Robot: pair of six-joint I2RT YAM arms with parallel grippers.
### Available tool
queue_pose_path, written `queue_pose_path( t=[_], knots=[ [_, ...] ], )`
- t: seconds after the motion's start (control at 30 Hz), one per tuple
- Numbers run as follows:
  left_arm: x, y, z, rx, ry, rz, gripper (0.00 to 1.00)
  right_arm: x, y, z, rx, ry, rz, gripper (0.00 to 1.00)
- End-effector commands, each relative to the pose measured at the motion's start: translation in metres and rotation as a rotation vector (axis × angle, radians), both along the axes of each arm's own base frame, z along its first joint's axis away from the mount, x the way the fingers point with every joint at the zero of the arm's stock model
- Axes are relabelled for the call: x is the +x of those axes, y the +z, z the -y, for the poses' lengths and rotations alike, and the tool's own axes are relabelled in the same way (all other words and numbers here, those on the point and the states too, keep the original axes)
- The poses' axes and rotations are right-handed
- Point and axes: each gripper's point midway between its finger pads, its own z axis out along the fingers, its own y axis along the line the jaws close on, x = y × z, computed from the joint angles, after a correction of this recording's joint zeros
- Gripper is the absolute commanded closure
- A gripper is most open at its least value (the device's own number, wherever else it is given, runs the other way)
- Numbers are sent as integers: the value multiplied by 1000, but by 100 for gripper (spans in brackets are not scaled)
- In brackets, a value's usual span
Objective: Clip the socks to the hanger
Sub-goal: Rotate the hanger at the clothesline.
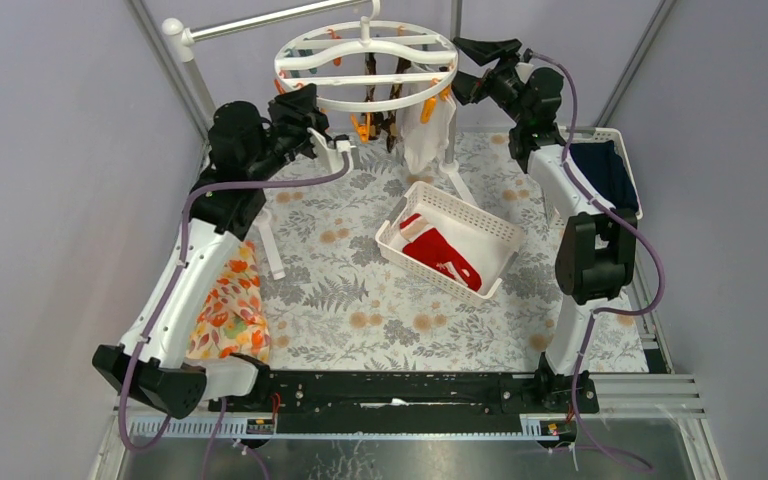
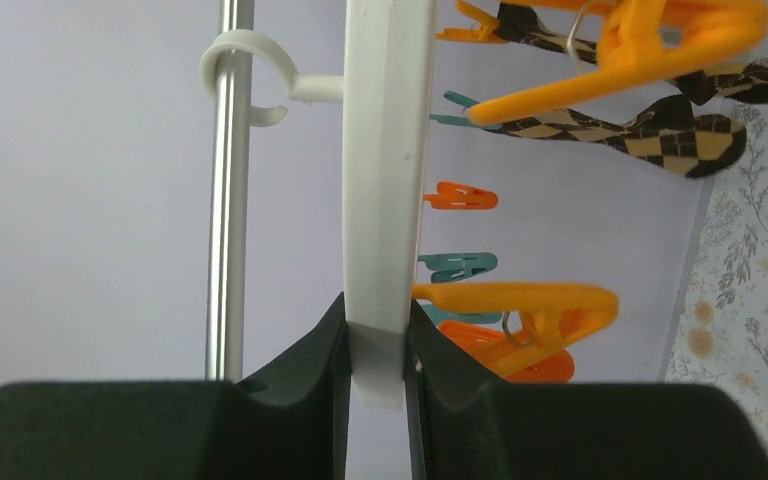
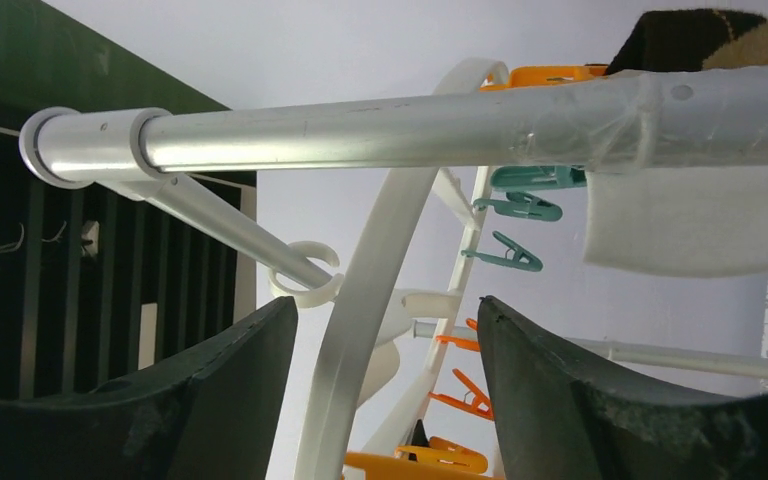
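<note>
Above the counter [image 1: 340, 290], a fern-and-flower print walled by pale lilac panels, my left fingers [image 1: 302, 100] and right fingers [image 1: 485, 47] flank the hanger [image 1: 285, 66]. Argyle socks [image 1: 396, 85] and a whitish sock [image 1: 426, 140] hang between them. Red socks [image 1: 440, 250] lie in a white basket [image 1: 405, 212] below, with open counter around it.

From the left wrist, my fingers are clenched on the hanger's white rim, with orange clothespins [image 2: 520, 305] just to their right.

From the right wrist, my fingers are spread apart. The rim passes between them, nearer the left one, and a metal rail [image 3: 360, 135] crosses above.
</note>
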Motion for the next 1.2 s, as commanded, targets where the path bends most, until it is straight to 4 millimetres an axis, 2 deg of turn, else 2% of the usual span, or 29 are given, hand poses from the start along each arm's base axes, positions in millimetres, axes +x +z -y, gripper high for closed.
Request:
queue_pose_path(
  t=[0.0, 0.23, 0.3, 0.33, 0.37, 0.47, 0.6, 0.77, 0.93, 1.07, 1.13, 1.17],
  knots=[
    [2, -15, -5, 44, 125, -25, 98, -17, 42, 3, -39, 7, 166, 24],
    [-1, -19, 11, 87, 227, -17, 99, -16, 41, 19, -150, -66, 202, 18],
    [-2, -20, 18, 89, 233, -19, 100, -14, 40, 24, -168, -90, 197, 12],
    [-1, -21, 21, 91, 241, -21, 100, -13, 39, 27, -177, -100, 198, 4],
    [-1, -20, 24, 91, 250, -24, 100, -13, 38, 29, -187, -107, 200, 1],
    [2, -22, 35, 91, 266, -33, 100, -11, 36, 41, -212, -150, 193, 0],
    [1, -25, 60, 90, 296, -46, 99, -10, 34, 56, -264, -216, 191, 0],
    [-3, -31, 90, 62, 320, -80, 98, -12, 32, 64, -296, -248, 189, 0],
    [-6, -36, 97, 26, 310, -103, 96, -15, 30, 70, -308, -257, 199, 0],
    [-11, -30, 93, -13, 288, -87, 94, -21, 34, 72, -340, -267, 238, 0],
    [-14, -25, 89, -38, 278, -80, 90, -25, 35, 74, -359, -275, 256, 0],
    [-16, -22, 87, -50, 273, -77, 85, -26, 36, 74, -371, -280, 266, 0]
  ],
)
